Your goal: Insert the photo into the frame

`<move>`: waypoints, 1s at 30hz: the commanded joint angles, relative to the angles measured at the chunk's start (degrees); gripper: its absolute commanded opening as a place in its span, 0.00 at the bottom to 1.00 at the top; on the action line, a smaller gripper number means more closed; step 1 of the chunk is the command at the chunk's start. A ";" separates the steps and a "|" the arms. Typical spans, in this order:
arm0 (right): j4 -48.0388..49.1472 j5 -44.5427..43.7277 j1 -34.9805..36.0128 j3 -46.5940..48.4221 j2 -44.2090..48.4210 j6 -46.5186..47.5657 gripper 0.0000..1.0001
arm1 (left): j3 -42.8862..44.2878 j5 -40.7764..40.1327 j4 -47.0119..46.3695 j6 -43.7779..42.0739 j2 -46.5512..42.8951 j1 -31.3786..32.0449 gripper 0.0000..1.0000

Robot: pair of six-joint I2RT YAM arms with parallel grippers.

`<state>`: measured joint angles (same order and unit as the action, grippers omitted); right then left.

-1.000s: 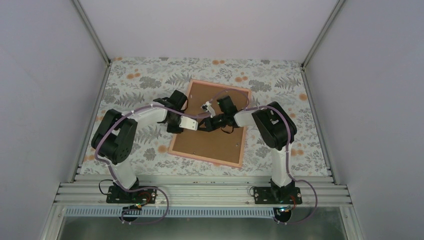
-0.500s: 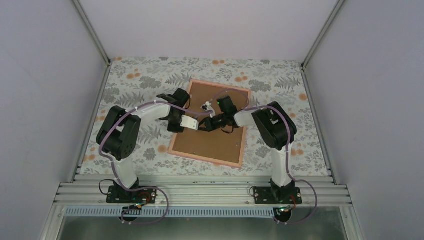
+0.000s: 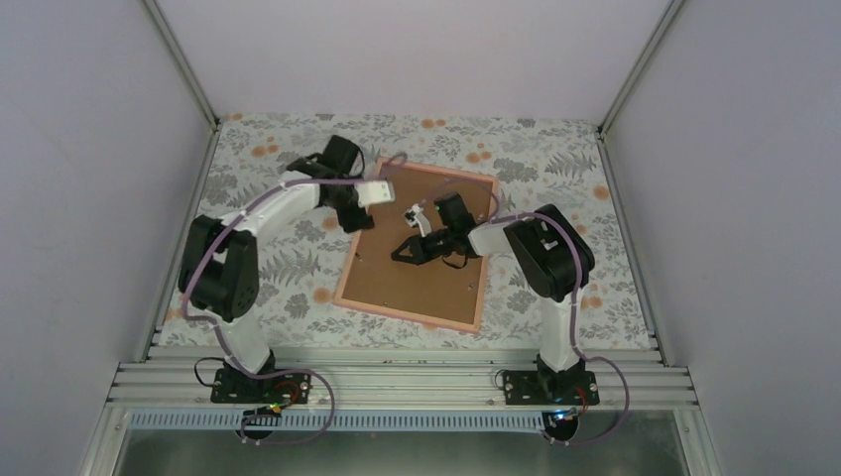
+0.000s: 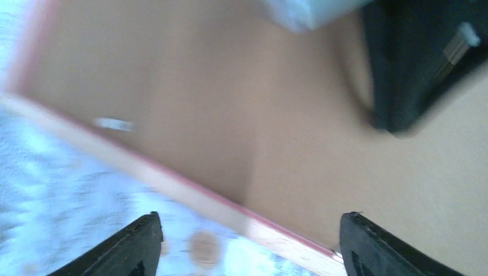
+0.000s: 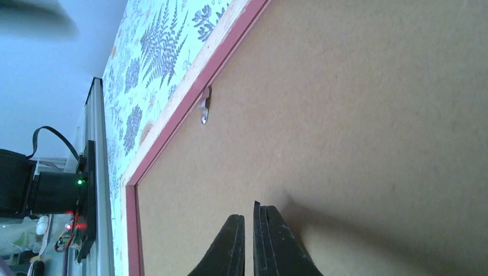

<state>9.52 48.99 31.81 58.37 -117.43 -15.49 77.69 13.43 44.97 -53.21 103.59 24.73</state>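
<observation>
The pink frame (image 3: 407,313) lies face down on the floral tablecloth, a brown backing board (image 3: 436,283) filling it. The photo is hidden. My left gripper (image 3: 387,187) hovers open over the frame's left edge; in the left wrist view its jaws (image 4: 251,217) stand wide apart above the frame's edge (image 4: 190,190), with nothing between them. My right gripper (image 3: 399,256) is shut and empty. Its tips (image 5: 248,210) rest on or just above the backing board (image 5: 357,115) near its middle. The frame's pink border (image 5: 184,106) runs along the board's left side.
A small metal clip (image 5: 203,109) sits at the frame's left edge, and another tab (image 4: 113,123) shows blurred in the left wrist view. The right arm's dark wrist (image 4: 414,63) is close to my left gripper. Grey walls enclose the table on three sides.
My left gripper has moved toward the far side along the frame's left edge and opened. My right gripper stayed shut, its tips barely moving.
</observation>
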 commanded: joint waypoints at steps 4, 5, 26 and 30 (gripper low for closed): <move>-5.48 0.19 -0.95 -0.77 5.51 2.57 0.10 | 7.46 -0.86 -21.02 22.99 -7.70 -3.63 1.00; -5.43 0.54 -1.65 0.27 6.33 2.65 0.10 | 7.99 -4.04 -23.28 27.09 -6.77 -3.57 1.00; -11.51 -14.87 -8.51 35.10 -15.34 1.61 0.11 | 24.69 -8.89 -13.14 50.58 21.41 -5.14 0.99; -12.05 -15.87 -8.48 34.26 -17.74 1.09 0.10 | 24.16 -9.25 -11.83 52.03 23.59 -4.54 0.91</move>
<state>-1.74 35.81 23.18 91.64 -133.80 -13.02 100.18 5.63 31.88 -4.40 125.91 19.35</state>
